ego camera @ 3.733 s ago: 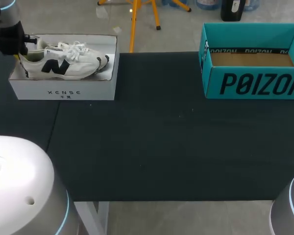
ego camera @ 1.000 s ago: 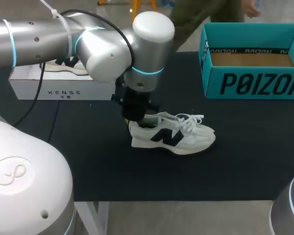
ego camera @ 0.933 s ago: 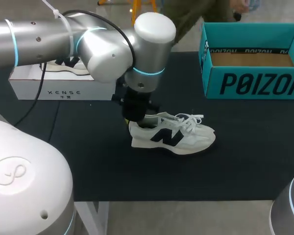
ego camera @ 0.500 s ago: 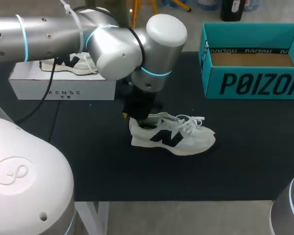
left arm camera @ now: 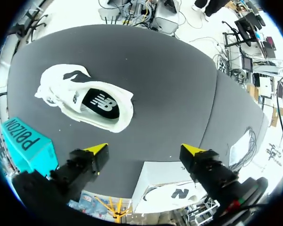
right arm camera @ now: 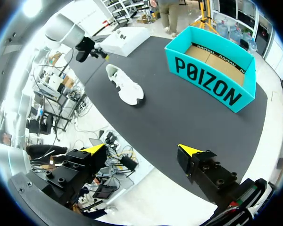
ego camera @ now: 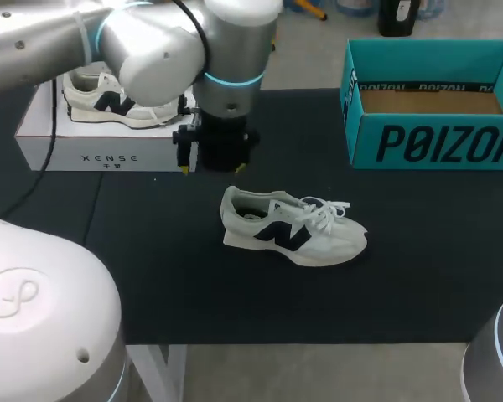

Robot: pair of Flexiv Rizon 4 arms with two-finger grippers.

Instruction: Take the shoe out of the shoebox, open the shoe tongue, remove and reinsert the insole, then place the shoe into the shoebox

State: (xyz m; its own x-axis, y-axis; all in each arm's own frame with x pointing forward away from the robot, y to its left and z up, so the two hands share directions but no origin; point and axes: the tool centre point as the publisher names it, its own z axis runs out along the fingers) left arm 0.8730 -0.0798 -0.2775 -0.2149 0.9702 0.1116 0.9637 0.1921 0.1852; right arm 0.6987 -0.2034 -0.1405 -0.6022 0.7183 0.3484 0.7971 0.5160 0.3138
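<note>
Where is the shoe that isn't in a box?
In the head view the shoe lies mid-table, near the left gripper, between the white shoebox and the teal box.

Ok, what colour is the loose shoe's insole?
The insole is black with a white mark; left wrist view.

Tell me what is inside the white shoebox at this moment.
One white shoe with a dark N lies inside the white shoebox. In the head view the left arm covers the box's right end, so that corner is hidden.
</note>
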